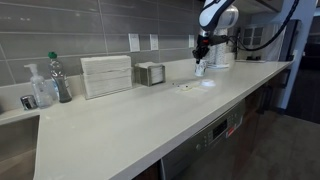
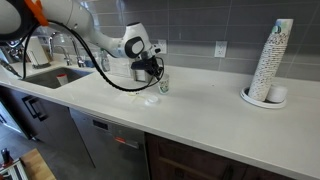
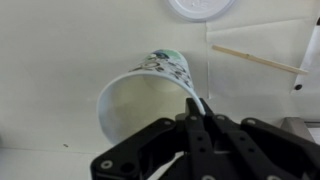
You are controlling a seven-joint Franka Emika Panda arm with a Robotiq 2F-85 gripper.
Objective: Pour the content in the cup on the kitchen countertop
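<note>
1. Surface [image 1: 130, 120]: long cream counter, grey tiled wall behind it. Seen in both exterior views.
2. Arm [image 2: 95, 40]: reaches over the surface from the sink end, wrist bent down.
3. Stack of patterned paper cups [image 2: 272, 55]: stands well apart from the arm, near the wall.
4. Cup [image 2: 163, 83]: patterned paper cup, low over the surface mid-depth. Can't tell if its base touches. In the wrist view its open mouth faces the camera [image 3: 140, 95].
5. Claw [image 3: 195, 110]: pinched onto the cup's rim, fingers nearly together with only the rim wall between them.
6. White round disc [image 2: 150, 99]: flat on the surface just beside the cup.
7. Thin wooden stick [image 3: 255, 60]: lies on the surface near the cup.
8. Content: none, the cup looks empty in the wrist view.
</note>
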